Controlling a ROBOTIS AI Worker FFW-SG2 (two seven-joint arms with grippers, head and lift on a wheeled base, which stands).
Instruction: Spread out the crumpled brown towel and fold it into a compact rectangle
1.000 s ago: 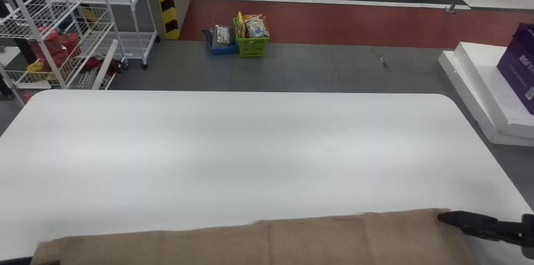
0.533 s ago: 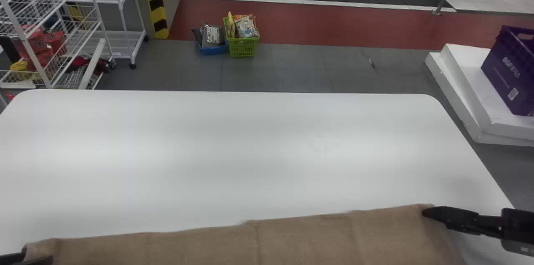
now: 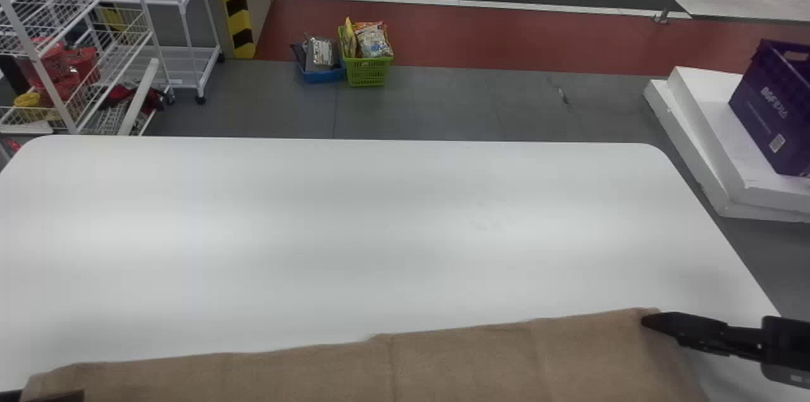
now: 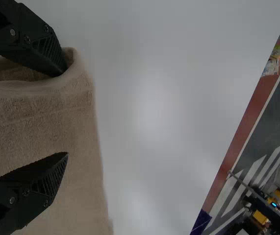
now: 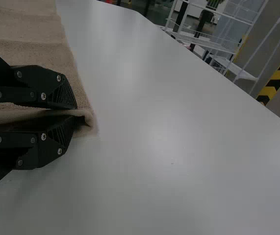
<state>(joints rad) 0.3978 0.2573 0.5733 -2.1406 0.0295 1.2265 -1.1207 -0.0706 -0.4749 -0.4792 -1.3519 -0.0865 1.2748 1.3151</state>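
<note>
The brown towel (image 3: 462,361) lies along the near side of the white table, its far edge slightly uneven. At its far right corner is my right gripper (image 3: 644,321); in the right wrist view this gripper (image 5: 76,113) is shut on the towel's edge (image 5: 41,51). My left gripper (image 3: 63,397) is at the towel's left end, by the bottom edge. Seen from the left wrist, this gripper (image 4: 65,112) stands open, one finger tucked inside a fold of the towel (image 4: 37,127) and the other over its surface. A white tag shows on the cloth.
The white table (image 3: 380,218) extends beyond the towel. Past it on the floor are a green basket (image 3: 368,71) and a blue one. Wire shelves (image 3: 142,41) stand back left; a purple crate (image 3: 769,104) sits on white blocks at the right.
The head view has turned slightly to the right. Over the last half second my left gripper has shifted a little toward the bottom edge, while the right one has stayed at its corner.
</note>
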